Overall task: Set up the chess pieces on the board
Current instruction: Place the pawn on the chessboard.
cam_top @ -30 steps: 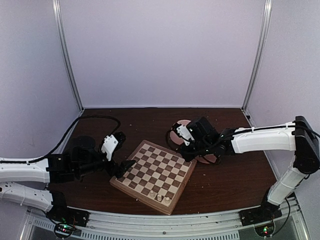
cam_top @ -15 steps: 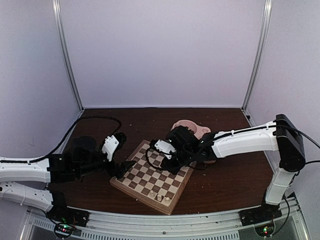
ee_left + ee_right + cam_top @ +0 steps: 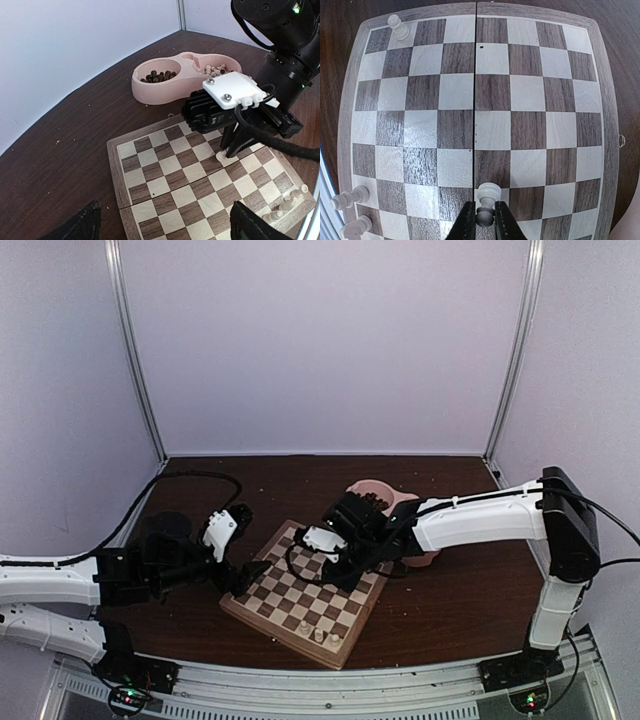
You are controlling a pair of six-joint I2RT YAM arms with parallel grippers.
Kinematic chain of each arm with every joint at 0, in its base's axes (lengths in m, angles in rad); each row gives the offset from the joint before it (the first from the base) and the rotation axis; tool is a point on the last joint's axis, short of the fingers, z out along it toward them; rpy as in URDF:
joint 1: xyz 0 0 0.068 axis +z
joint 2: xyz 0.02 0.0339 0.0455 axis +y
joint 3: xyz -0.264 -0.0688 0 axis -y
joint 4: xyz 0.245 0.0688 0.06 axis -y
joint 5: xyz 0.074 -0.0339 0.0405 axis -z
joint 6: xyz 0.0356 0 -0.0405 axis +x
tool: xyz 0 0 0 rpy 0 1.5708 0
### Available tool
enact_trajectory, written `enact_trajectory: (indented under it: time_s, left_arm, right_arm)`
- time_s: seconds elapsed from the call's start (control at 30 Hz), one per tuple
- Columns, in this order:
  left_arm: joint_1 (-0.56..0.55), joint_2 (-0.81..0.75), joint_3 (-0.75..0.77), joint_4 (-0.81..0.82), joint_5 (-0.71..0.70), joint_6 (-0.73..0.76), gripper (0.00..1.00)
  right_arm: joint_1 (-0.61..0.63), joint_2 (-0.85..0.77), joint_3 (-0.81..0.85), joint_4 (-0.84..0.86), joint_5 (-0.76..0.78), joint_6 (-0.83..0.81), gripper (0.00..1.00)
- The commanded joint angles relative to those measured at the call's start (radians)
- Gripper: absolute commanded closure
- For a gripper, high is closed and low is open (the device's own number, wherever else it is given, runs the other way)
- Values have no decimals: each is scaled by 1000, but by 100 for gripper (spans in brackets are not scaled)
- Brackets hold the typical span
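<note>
Board [image 3: 300,592] lies angled on the table [image 3: 450,600] between the two arms in the overhead view. The right gripper [image 3: 337,573] is low over its far half, with a pink bowl [image 3: 385,492] just behind. The left gripper [image 3: 248,575] hovers at the board's left edge. A few pale pieces [image 3: 320,633] stand along the near rim.

From the left wrist, the left gripper [image 3: 165,212] is spread wide and empty above the squares. Across the board the right one pinches a pale piece [image 3: 220,156], its base apparently down on a light square.

From the right wrist, the fingers [image 3: 468,222] press close on that piece's head end, and its wide base shows beyond them, near the board's centre seam. To finish the placing well, the base should rest flat and inside its square before the release. The fingers should then part only a little and rise straight up — a sideways drag would likely tip so light a thing.
</note>
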Motion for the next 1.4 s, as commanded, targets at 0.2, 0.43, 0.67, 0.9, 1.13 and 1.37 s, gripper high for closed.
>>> enact_trajectory:
  time_s: [0.2, 0.43, 0.67, 0.9, 1.13, 1.37]
  left_arm:
    - [-4, -10, 5, 26, -1, 1, 11]
    - [-4, -22, 2, 24, -6, 1, 11]
    - [-4, -17, 3, 24, -4, 1, 11]
    - [-3, -18, 3, 22, -5, 1, 11]
    - [-4, -20, 5, 21, -3, 1, 11]
    - [-3, -22, 3, 21, -3, 1, 11]
  right_arm:
    - [16, 40, 26, -21, 27, -16, 84]
    - [21, 36, 25, -22, 39, -17, 80]
    - [23, 30, 20, -13, 47, -13, 75]
    - [24, 16, 11, -15, 72, -13, 70]
    - [31, 42, 22, -35, 97, -19, 71]
    - [35, 41, 22, -37, 139, -15, 74]
